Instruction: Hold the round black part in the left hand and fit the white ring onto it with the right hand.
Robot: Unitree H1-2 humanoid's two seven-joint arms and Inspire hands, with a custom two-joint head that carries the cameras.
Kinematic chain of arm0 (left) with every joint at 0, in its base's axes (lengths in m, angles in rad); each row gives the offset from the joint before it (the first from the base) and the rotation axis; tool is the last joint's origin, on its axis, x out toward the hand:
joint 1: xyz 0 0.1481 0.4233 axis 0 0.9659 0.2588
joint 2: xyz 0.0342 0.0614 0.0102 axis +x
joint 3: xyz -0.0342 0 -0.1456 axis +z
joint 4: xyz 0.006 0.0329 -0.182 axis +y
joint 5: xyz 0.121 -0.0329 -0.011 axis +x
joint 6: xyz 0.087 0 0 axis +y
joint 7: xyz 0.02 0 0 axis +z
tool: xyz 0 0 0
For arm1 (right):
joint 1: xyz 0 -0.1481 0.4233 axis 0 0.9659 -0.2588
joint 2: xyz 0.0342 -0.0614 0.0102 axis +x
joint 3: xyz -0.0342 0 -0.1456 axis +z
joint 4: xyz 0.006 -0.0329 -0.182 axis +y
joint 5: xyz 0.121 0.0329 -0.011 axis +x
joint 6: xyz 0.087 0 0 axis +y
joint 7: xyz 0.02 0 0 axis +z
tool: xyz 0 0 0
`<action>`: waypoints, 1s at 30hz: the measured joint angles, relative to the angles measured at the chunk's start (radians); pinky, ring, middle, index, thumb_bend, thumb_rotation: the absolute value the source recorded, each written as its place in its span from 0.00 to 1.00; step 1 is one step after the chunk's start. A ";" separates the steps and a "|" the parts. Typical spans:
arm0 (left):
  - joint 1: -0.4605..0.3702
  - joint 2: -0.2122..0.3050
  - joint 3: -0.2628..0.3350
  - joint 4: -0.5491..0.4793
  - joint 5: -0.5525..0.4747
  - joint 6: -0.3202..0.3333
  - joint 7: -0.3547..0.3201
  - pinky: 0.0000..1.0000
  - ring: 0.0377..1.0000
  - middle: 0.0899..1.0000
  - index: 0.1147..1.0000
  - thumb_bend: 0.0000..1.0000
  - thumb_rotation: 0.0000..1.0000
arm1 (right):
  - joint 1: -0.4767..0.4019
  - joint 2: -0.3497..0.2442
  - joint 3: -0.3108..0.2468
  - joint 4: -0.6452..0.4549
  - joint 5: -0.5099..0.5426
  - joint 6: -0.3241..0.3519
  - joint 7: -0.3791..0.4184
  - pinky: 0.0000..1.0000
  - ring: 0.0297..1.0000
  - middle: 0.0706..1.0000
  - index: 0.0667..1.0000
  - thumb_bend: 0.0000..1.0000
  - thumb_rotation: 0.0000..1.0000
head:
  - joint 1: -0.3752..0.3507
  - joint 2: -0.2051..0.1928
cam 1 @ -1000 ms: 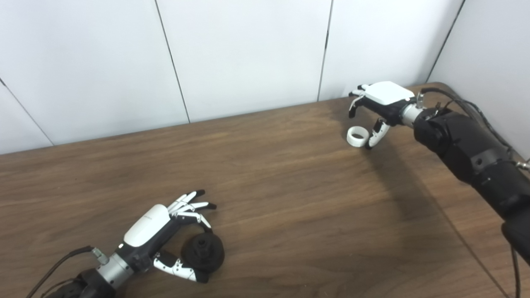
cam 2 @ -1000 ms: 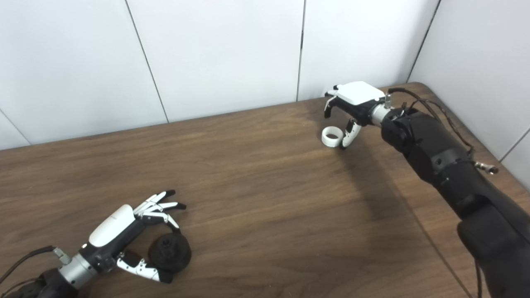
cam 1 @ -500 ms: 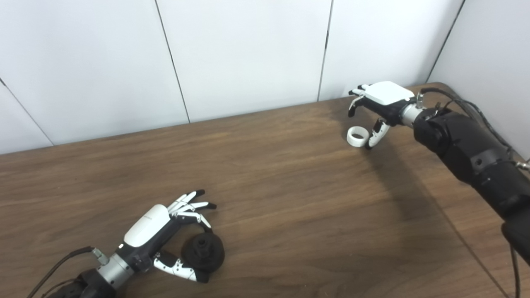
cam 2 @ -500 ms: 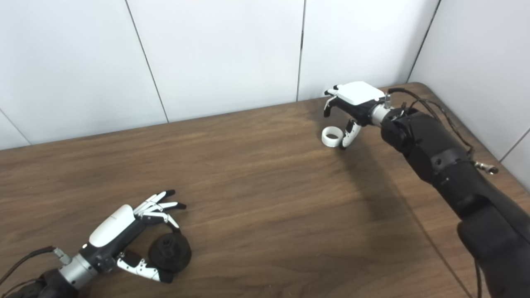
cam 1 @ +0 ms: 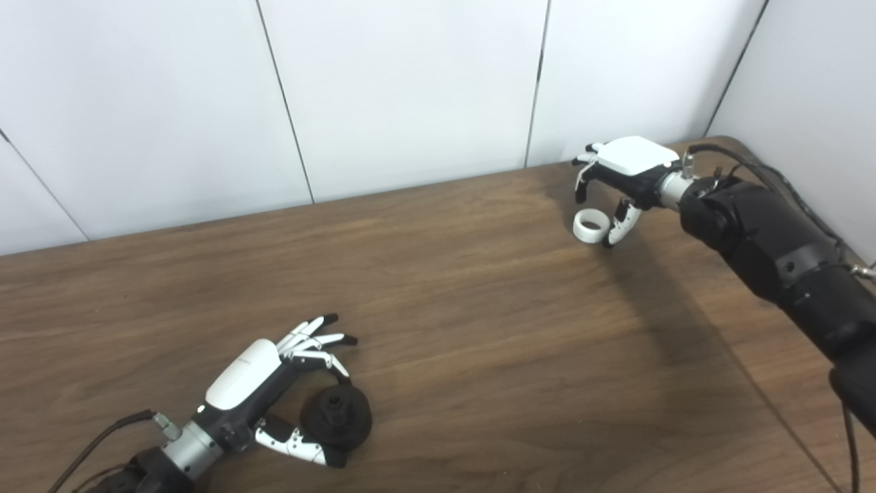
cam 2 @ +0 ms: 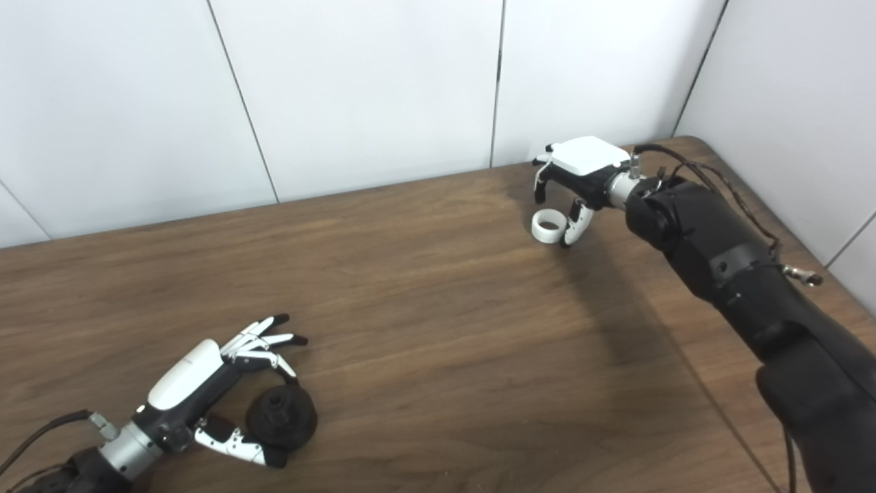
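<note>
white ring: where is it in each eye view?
Left eye view: white ring upper right, on the table.
Right eye view: white ring upper right, nearer the picture's centre.
Shared landmark: the right hand arched over it, thumb beside the ring.

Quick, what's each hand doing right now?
Left hand: open around the black part, not gripping.
Right hand: open above the white ring.

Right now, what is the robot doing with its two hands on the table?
It is getting ready to put two parts together. The left hand is curled around the round black part near the front of the table, thumb and fingers on either side of it. Far off near the back corner, the right hand hangs over the white ring, which lies on the table with the thumb beside it. Neither part looks lifted yet.
</note>
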 measured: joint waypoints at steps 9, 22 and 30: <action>0.000 -0.002 -0.001 0.005 0.002 0.000 0.005 1.00 1.00 0.86 0.41 0.53 0.06 | 0.004 -0.003 -0.001 -0.025 0.001 -0.001 0.025 1.00 1.00 0.93 0.59 1.00 0.19 | 0.003 -0.005; -0.003 -0.005 -0.002 0.010 0.002 0.000 0.008 1.00 1.00 0.85 0.41 0.53 0.06 | 0.005 -0.002 0.000 -0.026 0.002 -0.002 0.029 1.00 1.00 0.92 0.58 1.00 0.18 | 0.005 -0.006; -0.003 -0.005 -0.002 0.010 0.002 0.000 0.008 1.00 1.00 0.86 0.41 0.53 0.06 | 0.005 -0.002 -0.001 -0.026 0.003 -0.002 0.033 1.00 1.00 0.91 0.58 0.98 0.17 | 0.008 0.000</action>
